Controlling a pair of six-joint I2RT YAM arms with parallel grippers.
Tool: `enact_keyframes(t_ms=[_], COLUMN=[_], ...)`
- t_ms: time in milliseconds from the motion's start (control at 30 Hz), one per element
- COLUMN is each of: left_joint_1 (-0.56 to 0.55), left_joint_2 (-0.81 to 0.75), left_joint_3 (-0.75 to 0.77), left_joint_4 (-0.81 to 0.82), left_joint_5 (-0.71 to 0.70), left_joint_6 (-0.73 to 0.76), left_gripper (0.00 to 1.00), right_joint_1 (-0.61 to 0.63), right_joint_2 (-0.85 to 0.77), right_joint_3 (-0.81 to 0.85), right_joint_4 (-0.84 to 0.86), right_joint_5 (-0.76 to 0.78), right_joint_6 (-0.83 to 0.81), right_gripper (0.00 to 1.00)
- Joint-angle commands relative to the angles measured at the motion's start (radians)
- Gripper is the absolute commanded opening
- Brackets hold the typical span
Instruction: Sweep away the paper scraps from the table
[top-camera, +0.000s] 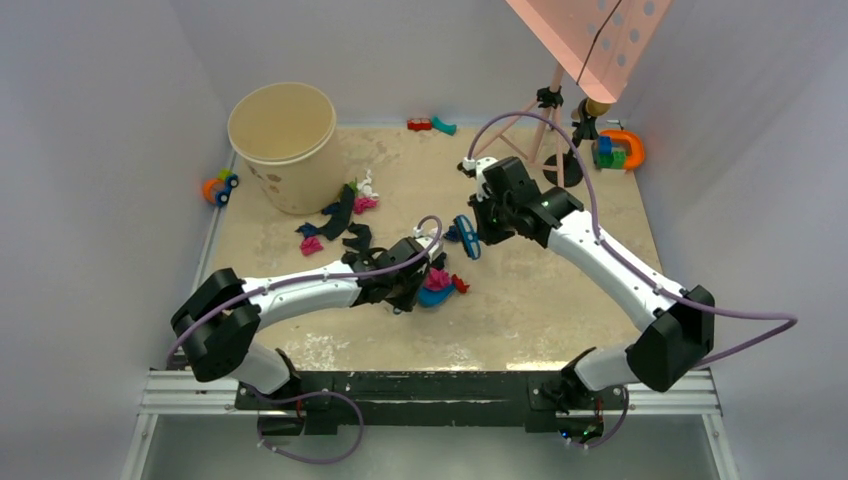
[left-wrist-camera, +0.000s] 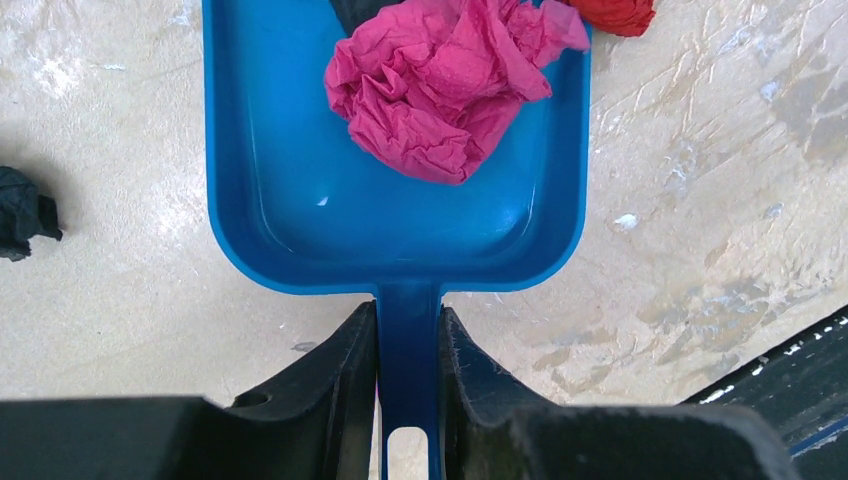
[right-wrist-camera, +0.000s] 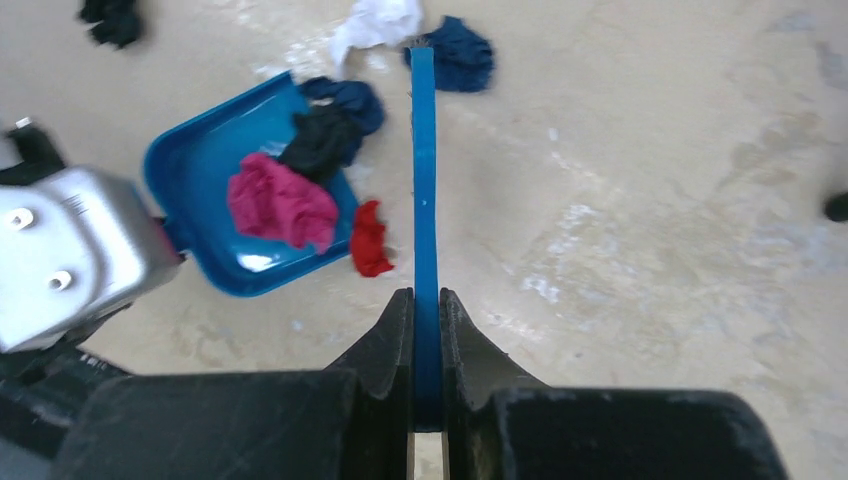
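My left gripper (left-wrist-camera: 408, 330) is shut on the handle of a blue dustpan (left-wrist-camera: 300, 200) lying flat on the table (top-camera: 560, 300). A magenta paper scrap (left-wrist-camera: 450, 90) lies in the pan and a red scrap (left-wrist-camera: 615, 12) sits at its mouth corner. My right gripper (right-wrist-camera: 427, 310) is shut on a thin blue brush (right-wrist-camera: 424, 180) just right of the pan (right-wrist-camera: 195, 170). Black (right-wrist-camera: 320, 140) and navy scraps lie at the pan's mouth. White (right-wrist-camera: 375, 20) and navy (right-wrist-camera: 460, 50) scraps lie beyond the brush tip. More black and pink scraps (top-camera: 345, 225) lie near the bucket.
A beige bucket (top-camera: 283, 140) stands at the back left, with an orange and blue toy car (top-camera: 220, 186) beside it. Red and teal blocks (top-camera: 432, 124) lie at the back edge. A pink stand (top-camera: 560, 120) and an orange toy (top-camera: 620, 150) are at the back right.
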Motion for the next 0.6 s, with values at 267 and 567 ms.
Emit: enact_keyframes(t_ms=[267,567], left_joint_1=[0.008,0.033], left_joint_2=[-0.027,-0.024], left_joint_3=[-0.045,-0.056], left_joint_4=[0.065,0.061], left_joint_5=[-0.036,-0.023], left_joint_6=[-0.053,-0.075], left_gripper=[0.00,0.00], right_joint_1=[0.011,0.089], right_joint_2=[0.280,0.471], right_joint_3=[0.205,0.356], right_joint_4=[0.027,0.021], right_joint_5=[0.411,0.377], right_joint_6=[-0.205,-0.415], right_gripper=[0.00,0.00])
